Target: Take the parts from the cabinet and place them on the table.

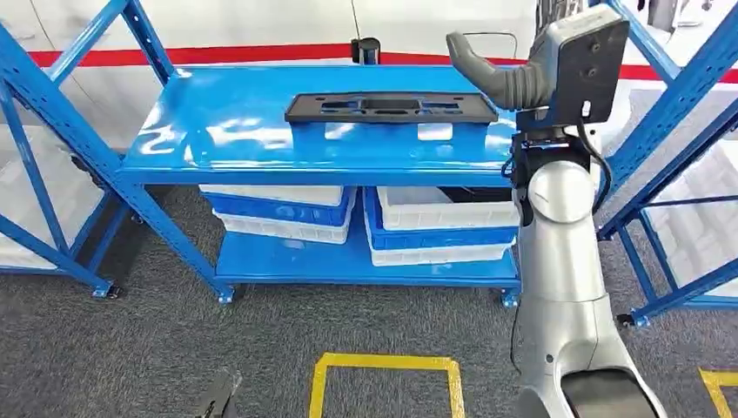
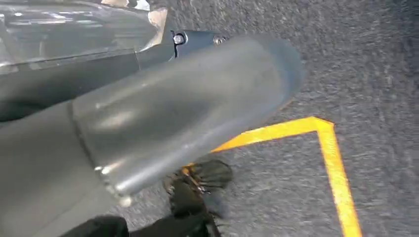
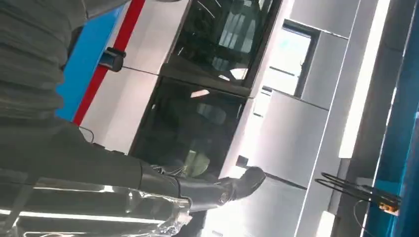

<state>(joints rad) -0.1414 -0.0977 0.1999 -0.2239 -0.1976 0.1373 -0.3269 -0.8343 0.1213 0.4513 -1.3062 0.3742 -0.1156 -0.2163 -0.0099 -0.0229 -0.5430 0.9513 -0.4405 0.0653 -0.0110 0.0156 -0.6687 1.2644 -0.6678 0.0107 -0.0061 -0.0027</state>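
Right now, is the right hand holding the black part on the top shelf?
No. In the head view the black part lies flat on the blue shelf, apart from the raised right hand.

Black part (image 1: 391, 106) on glossy blue shelf (image 1: 235, 139); grey carpet (image 1: 174, 348).

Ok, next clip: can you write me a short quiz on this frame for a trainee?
1. True or false: the black plastic part lies flat on the blue rack's top shelf.
2. What sits on the lower shelf? A) stacked blue and white crates B) cardboard boxes C) loose bolts
3. Fill in: the hand raised near the end of the top shelf, holding nothing, is the robot's ___ hand.

Key: 1 true; 2 A; 3 right.
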